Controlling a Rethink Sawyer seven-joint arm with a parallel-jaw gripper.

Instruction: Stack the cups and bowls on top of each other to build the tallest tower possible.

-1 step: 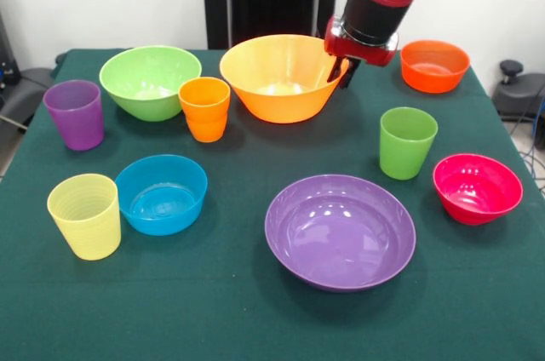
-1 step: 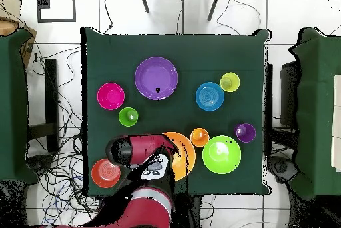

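Green cloth covers the table (image 1: 213,310), and nothing is stacked yet: the purple bowl (image 1: 341,231) lies well in front of the orange-yellow bowl (image 1: 285,77). At that bowl's rim stands the gripper (image 1: 342,70); whether its fingers are apart or together, I cannot tell. For a good grasp, I think it should pinch the wall squarely, so the bowl does not tilt.

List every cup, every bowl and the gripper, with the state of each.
large orange-yellow bowl: upright, empty, gripper at its rim
purple bowl: upright, empty
light green bowl: upright, empty
blue bowl: upright, empty
pink-red bowl: upright, empty
orange-red bowl: upright
purple cup, orange cup, yellow cup, green cup: upright, unstacked
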